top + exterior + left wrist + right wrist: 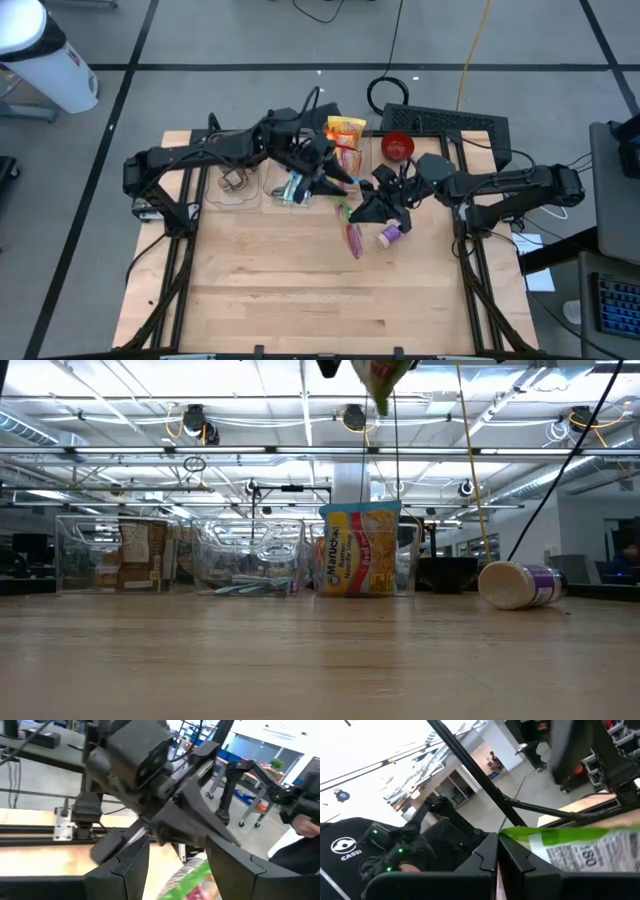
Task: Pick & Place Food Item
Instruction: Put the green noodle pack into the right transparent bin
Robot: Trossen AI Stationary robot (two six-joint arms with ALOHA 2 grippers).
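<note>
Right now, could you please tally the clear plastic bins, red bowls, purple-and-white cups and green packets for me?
Clear plastic bins: 3
Red round bowl: 1
Purple-and-white cup, lying on its side: 1
Green snack packet, held in the right end effector: 1
Total: 6

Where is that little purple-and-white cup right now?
Seen from above, the cup lies on its side on the table's right half, just below the right gripper and beside the hanging green packet.
</note>
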